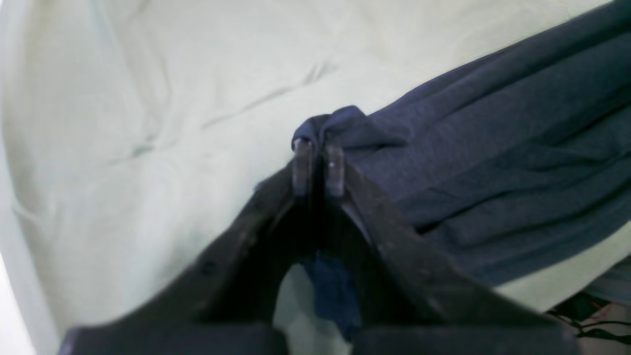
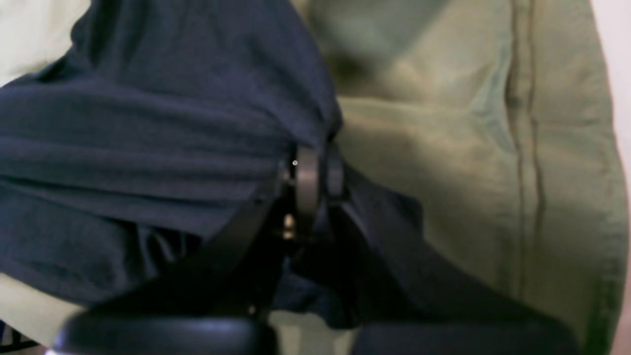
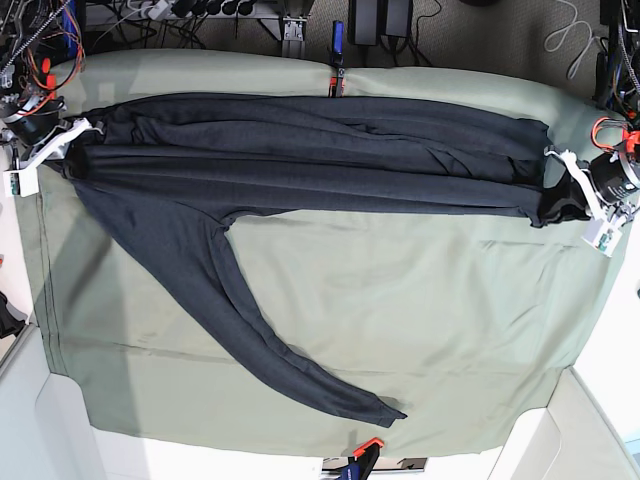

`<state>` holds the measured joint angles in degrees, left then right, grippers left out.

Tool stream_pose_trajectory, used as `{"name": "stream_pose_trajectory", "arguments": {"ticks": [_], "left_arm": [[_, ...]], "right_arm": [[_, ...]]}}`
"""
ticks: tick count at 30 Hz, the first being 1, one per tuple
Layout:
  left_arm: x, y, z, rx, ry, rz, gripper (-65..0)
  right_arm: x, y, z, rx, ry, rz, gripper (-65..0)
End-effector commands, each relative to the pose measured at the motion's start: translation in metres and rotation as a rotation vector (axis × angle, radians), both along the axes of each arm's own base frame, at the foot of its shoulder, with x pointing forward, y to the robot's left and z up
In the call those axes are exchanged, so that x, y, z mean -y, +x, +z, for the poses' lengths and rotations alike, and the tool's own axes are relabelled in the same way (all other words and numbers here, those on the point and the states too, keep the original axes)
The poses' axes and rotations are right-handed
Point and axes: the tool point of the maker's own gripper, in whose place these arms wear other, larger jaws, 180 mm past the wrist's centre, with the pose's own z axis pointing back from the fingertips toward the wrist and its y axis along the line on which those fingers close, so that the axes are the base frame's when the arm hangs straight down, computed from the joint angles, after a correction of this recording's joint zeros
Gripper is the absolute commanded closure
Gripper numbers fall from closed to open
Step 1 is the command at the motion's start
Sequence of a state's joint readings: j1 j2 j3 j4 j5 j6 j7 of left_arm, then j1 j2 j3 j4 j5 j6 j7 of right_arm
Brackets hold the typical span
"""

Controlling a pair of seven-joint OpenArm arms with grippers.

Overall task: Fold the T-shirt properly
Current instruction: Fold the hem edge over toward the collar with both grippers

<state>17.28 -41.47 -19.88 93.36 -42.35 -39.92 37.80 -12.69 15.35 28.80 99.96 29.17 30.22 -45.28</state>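
The dark navy T-shirt (image 3: 300, 150) is stretched in a long wrinkled band across the far part of the sage-green cloth (image 3: 420, 300). A long strip of it (image 3: 270, 330) trails diagonally toward the near edge. My left gripper (image 3: 556, 185), at the right end in the base view, is shut on a bunched corner of the shirt (image 1: 493, 162), as the left wrist view (image 1: 318, 148) shows. My right gripper (image 3: 68, 145), at the left end, is shut on the other end of the shirt (image 2: 148, 148), as the right wrist view (image 2: 318, 165) shows. The fabric looks taut between them.
The green cloth (image 1: 148, 98) (image 2: 468, 148) covers the table. Clamps hold it at the far edge (image 3: 338, 78) and the near edge (image 3: 360, 455). Cables and electronics (image 3: 200, 15) lie behind the table. White surfaces (image 3: 90, 450) flank the near corners.
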Motion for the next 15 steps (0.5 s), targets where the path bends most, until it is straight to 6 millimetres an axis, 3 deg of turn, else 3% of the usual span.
{"name": "stream_pose_trajectory", "arguments": {"ticks": [1, 3, 6, 10, 15], "left_arm": [[-0.002, 0.007, 0.013, 0.036, 0.006, -0.006, 0.0], [0.001, 0.005, 0.009, 0.032, -0.008, -0.001, 0.0], [0.006, 0.004, 0.006, 0.033, -0.026, 0.003, -11.5], [0.006, 0.004, 0.006, 0.032, -0.029, 0.005, -19.9], [0.008, -0.002, 0.000, -0.020, -0.041, 0.007, -30.8]], "right_arm": [[0.004, 0.006, 0.011, 0.034, -0.008, -0.003, -5.8], [0.005, 0.004, 0.009, 0.017, -0.011, -0.002, -17.6], [0.005, 0.003, 0.008, 0.012, -0.011, -0.001, -28.3], [0.004, 0.005, 0.010, 0.024, -0.007, -0.003, -28.9], [0.002, 0.021, 0.026, 0.107, 0.022, -0.010, -28.9]]}}
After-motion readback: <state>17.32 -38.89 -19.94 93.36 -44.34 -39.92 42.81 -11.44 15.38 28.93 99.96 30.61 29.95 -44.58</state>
